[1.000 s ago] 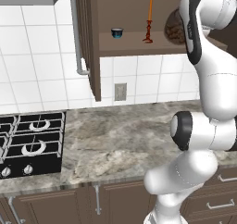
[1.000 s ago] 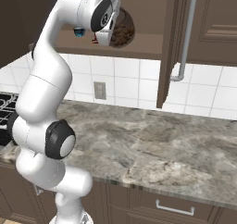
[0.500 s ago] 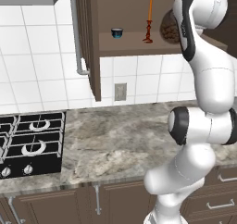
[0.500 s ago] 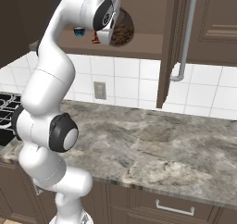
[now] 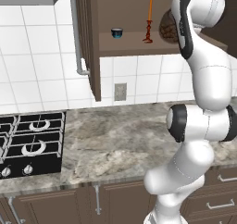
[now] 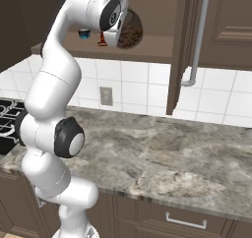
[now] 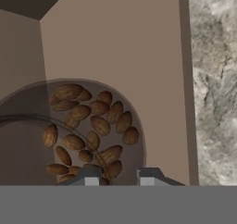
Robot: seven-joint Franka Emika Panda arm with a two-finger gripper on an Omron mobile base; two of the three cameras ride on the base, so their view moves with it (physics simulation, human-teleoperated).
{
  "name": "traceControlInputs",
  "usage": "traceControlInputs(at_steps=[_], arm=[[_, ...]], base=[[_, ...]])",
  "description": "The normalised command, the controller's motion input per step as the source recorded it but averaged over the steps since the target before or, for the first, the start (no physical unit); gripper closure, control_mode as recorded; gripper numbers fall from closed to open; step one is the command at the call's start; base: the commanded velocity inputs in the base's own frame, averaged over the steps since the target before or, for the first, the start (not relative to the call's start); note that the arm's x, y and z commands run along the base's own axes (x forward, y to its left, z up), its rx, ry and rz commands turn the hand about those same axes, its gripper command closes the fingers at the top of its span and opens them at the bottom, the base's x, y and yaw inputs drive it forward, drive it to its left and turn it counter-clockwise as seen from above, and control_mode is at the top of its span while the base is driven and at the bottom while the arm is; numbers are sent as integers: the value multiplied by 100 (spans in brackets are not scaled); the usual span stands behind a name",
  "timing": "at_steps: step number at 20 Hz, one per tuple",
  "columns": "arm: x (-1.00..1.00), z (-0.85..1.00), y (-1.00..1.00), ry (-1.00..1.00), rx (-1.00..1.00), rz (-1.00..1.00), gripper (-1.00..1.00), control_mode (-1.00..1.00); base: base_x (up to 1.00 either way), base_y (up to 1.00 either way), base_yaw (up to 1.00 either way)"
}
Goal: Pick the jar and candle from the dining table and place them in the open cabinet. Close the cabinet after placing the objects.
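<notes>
jar (image 5: 167, 29) half behind arm; claw (image 7: 118, 176) tips cut at bottom edge

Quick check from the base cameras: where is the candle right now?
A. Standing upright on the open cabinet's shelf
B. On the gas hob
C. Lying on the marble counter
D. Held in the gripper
A. The candle stands upright on the cabinet shelf, between the small blue cup and the jar at the gripper.

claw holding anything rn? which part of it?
Yes, the jar. The claw is shut on its rim at the top, fingertips either side of the glass wall, with the jar over the cabinet shelf near the candle.
</notes>
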Motion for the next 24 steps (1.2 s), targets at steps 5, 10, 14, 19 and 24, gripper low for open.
traceControlInputs(at_steps=[5, 10, 14, 19, 24], arm=[[3, -13, 0, 6, 0, 0, 100, -100], [1, -12, 0, 1, 0, 0, 100, -100], [0, -10, 0, 0, 0, 0, 100, -100], [0, -7, 0, 0, 0, 0, -100, -100], [0, -2, 0, 0, 0, 0, -100, -100]], base=[[0, 0, 0], [0, 0, 0], [0, 0, 0], [0, 0, 0], [0, 0, 0]])
